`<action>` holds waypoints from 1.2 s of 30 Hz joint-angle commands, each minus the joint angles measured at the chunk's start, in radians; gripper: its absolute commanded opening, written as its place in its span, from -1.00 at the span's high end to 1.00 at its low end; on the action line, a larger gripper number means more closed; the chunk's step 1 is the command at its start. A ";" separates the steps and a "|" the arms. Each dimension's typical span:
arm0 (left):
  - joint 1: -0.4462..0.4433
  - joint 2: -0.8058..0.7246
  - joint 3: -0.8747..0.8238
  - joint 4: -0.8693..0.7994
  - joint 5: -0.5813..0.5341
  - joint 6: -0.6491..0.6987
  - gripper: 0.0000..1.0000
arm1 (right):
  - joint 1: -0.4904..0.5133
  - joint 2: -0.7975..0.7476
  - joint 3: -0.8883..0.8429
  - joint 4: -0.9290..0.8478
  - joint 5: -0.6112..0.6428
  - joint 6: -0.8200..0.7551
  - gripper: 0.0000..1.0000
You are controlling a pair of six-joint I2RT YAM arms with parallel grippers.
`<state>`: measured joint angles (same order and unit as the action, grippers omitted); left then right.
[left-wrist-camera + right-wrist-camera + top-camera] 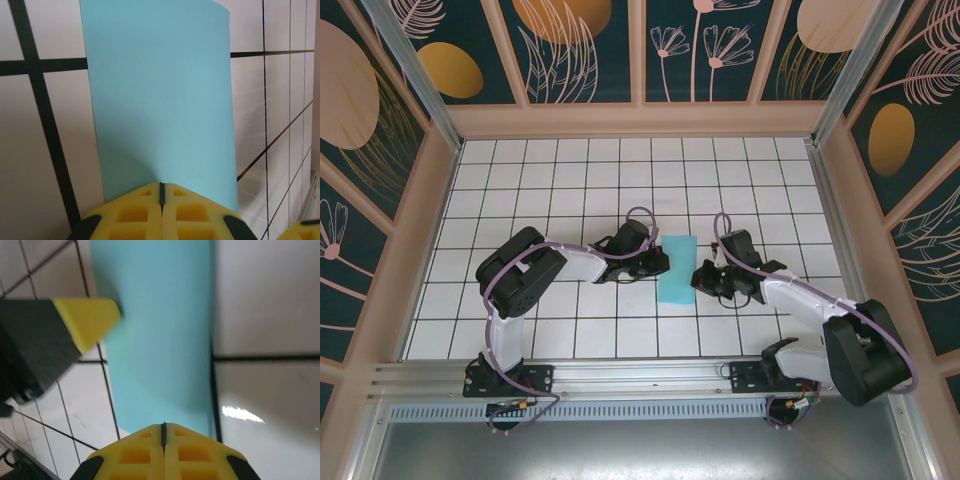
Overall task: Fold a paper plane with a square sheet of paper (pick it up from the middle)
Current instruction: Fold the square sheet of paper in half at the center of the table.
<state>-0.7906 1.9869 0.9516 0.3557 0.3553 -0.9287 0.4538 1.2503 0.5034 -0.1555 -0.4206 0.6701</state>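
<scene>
The light-blue square sheet of paper point(677, 268) sits mid-table and reads from above as a narrow strip about one tile wide. It looks bowed rather than flat. My left gripper point(661, 263) is at its left edge. In the left wrist view the yellow fingers point(135, 210) are pressed together, with the sheet point(160, 100) rising from their tips point(161, 186). My right gripper point(701, 276) is at the opposite edge. It too is shut point(163, 426), and the paper point(160, 330) runs up from its tips. The left gripper's yellow finger point(87, 320) shows blurred across the sheet.
White grid tiles point(570, 180) cover the table inside a wooden frame point(640, 120) with patterned walls. An aluminium rail point(620, 375) runs along the near edge by the arm bases. Both forearms lie low, angled inward towards the sheet.
</scene>
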 commanded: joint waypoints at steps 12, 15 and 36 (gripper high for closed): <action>0.006 0.081 -0.077 -0.261 -0.104 -0.001 1.00 | -0.098 0.121 -0.103 0.164 0.017 0.004 1.00; 0.005 0.074 -0.073 -0.265 -0.107 0.004 1.00 | -0.134 0.090 -0.109 0.114 0.044 -0.015 1.00; 0.005 0.041 -0.040 -0.285 -0.094 0.014 1.00 | -0.099 0.299 0.015 0.311 -0.044 -0.007 1.00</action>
<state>-0.7933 1.9785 0.9802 0.2806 0.3359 -0.9245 0.3996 1.5509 0.5549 0.1139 -0.4629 0.6804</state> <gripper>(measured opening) 0.066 0.046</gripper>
